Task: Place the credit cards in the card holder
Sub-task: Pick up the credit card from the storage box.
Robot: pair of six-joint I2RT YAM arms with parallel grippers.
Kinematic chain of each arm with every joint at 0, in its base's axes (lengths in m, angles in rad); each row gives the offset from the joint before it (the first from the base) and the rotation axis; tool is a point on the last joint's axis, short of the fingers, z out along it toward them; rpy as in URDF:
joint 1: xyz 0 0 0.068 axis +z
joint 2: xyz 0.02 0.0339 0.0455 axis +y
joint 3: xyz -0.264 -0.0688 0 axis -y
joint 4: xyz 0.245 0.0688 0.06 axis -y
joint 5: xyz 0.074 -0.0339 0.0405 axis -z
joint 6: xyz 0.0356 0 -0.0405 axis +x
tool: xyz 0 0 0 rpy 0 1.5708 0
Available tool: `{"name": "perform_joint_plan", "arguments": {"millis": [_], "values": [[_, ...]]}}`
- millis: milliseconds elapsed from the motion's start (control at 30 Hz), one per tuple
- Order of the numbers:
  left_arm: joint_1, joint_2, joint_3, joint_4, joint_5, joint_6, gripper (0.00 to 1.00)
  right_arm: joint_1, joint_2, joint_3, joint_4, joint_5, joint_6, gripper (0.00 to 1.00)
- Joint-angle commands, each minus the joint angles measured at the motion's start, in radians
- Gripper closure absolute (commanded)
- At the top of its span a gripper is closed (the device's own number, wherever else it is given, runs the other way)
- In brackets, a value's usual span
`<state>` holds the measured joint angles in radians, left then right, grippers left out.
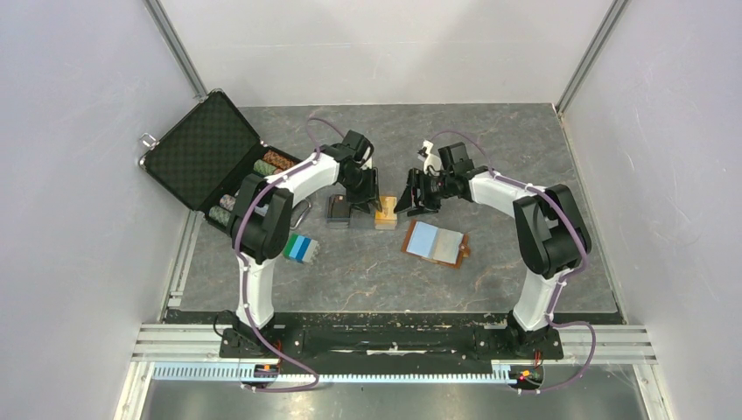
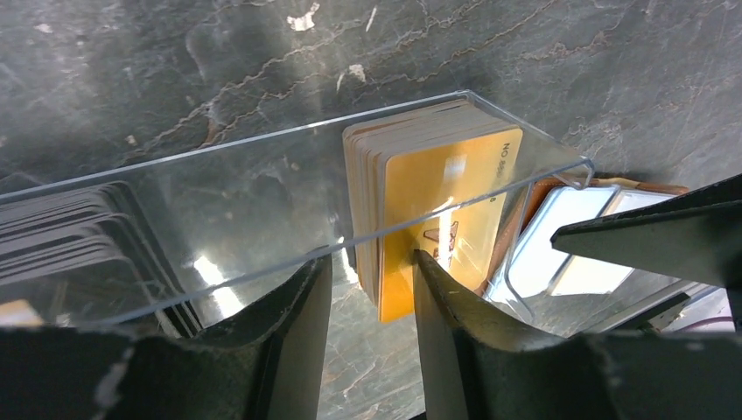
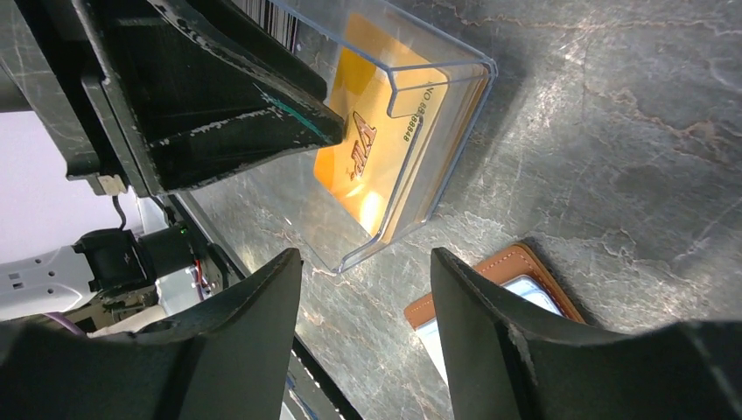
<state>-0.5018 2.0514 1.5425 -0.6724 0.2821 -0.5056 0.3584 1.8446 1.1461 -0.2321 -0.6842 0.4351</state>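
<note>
- left end effector (image 2: 372,262): fingers apart, straddling the near wall of the clear tray (image 2: 219,149). the orange cards (image 2: 446,184) sit right in the gap, straight ahead of it.
- we see a sliver of space between the left finger and the stack, so we judge it is not pinched yet.
- the orange cards lie flat as 1 tight stack at the tray's right end. their faces look up, so the stack's thickness runs up and down.
- dark cards (image 2: 61,236) lie at the tray's other end, well apart from the fingers.
- right end effector (image 3: 366,258): fingers apart, nothing between them, hovering just off the tray's orange end.
- card holder (image 1: 435,243) lies open and flat on the bench (image 1: 525,157), pale blue inside up, near the tray's orange end, toward the arm bases and the right arm.
- our call: the left arm is nearer the cards and the right arm is nearer the card holder. the coming move is a pinch and lift by the left, then a carry toward the right side.
</note>
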Motion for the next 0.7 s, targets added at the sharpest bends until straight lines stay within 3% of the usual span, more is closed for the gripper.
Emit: {"name": "perform_joint_plan", "arguments": {"millis": [0, 467, 667], "values": [[-0.019, 0.028, 0.05, -0.008, 0.0, 0.048, 0.56, 0.016, 0.019, 0.043, 0.027, -0.021, 0.01, 0.42], [-0.052, 0.015, 0.071, -0.061, -0.068, 0.06, 0.97, 0.018, 0.027, 0.041, 0.022, -0.017, 0.008, 0.42], [-0.057, -0.006, 0.094, -0.07, -0.061, 0.053, 0.98, 0.017, 0.024, 0.04, 0.017, -0.02, -0.003, 0.41]]}}
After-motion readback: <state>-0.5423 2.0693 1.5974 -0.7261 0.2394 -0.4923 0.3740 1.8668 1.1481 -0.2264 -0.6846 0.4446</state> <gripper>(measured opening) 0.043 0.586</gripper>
